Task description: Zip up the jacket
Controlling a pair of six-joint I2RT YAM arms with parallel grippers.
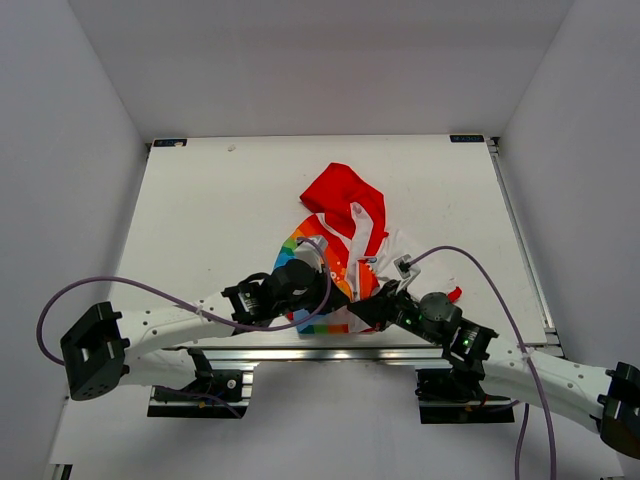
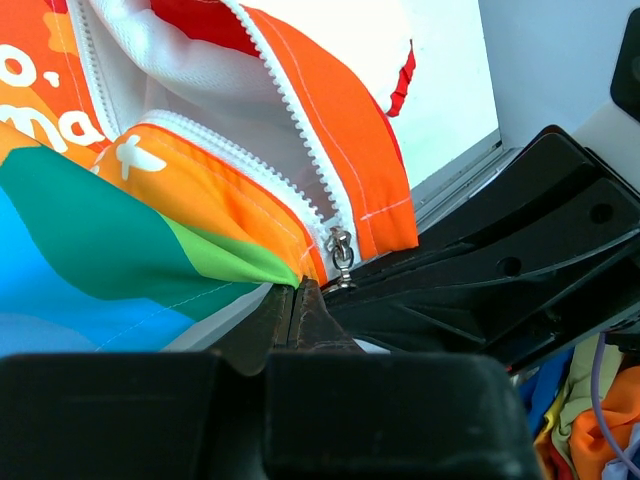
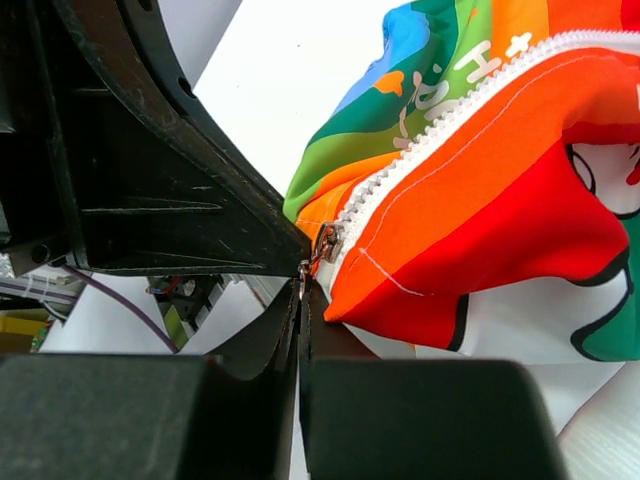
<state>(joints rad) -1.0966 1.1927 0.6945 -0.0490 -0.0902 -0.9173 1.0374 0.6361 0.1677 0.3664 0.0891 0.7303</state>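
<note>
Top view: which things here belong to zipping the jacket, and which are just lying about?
For the job: jacket, zipper pull, left tool shut on the jacket hem, right tool shut on the pull.
Just there: table, purple cables.

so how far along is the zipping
Done: the slider sits at the bottom hem of the jacket. In hand: the left hand pinches that hem, and the right hand looks shut on the zipper pull. Left: the teeth above stand apart, so the whole pull-up.

The jacket is pinched by the shut left gripper just under the zipper pull, which is touched by the right gripper.
</note>
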